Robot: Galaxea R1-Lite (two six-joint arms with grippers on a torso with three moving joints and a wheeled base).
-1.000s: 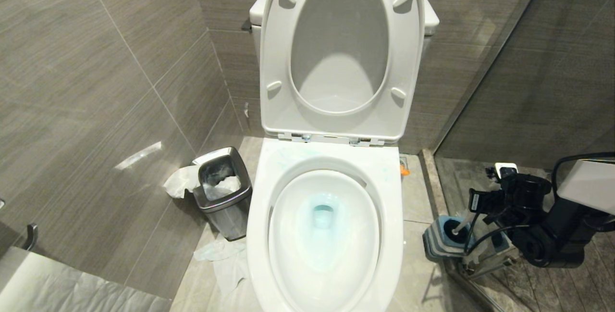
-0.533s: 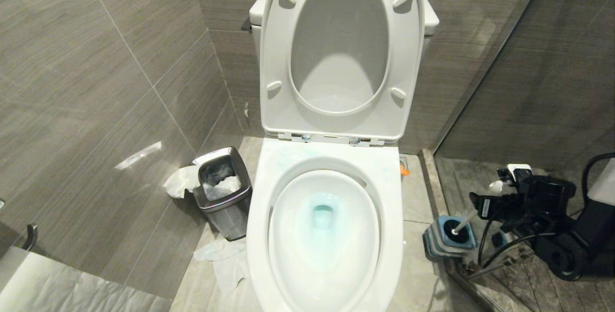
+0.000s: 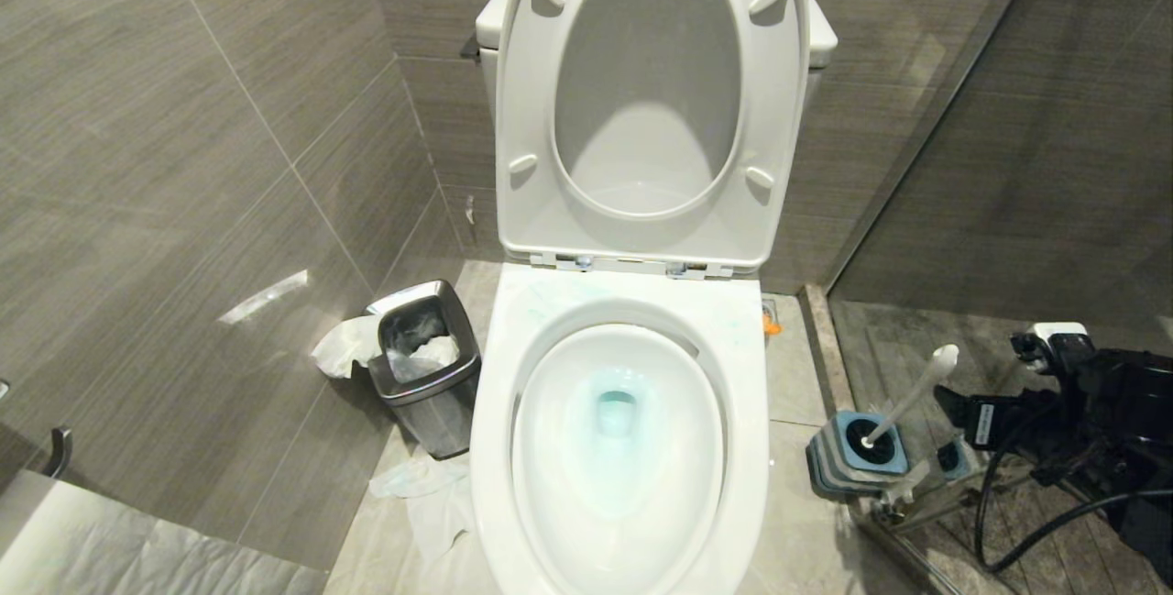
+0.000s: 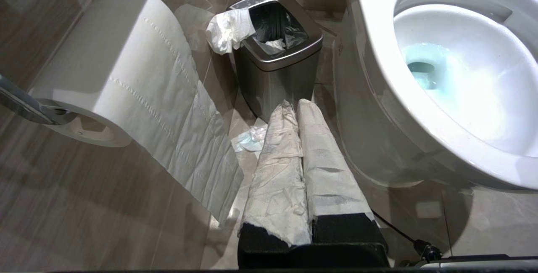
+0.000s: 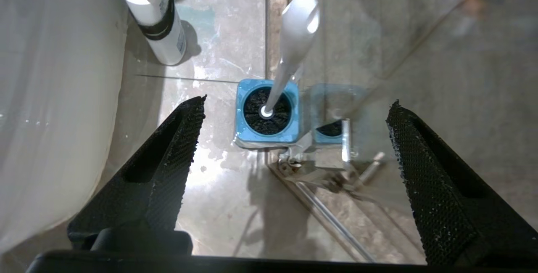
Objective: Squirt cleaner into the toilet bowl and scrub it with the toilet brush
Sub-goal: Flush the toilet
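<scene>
Grey-tiled toilet stall, pale stone floor (image 3: 797,522). Nearest us, the toilet bowl (image 3: 619,448) with seat and lid raised; we note the cleaner (image 3: 616,413) as a turquoise tint around the drain. Left gripper (image 4: 299,104) hangs low beside the bowl, its paper-wrapped jaws pressed shut and empty, aimed at the steel waste bin (image 3: 424,364). On the bowl's right, the toilet brush (image 3: 903,398) stands in its blue-and-grey holder (image 3: 852,457), black head seated, white handle leaning toward the glass partition. Right gripper (image 5: 294,151) is above the holder, jaws spread wide, clear of the handle. Farther back, a white bottle with orange cap (image 5: 153,16) stands on the floor.
</scene>
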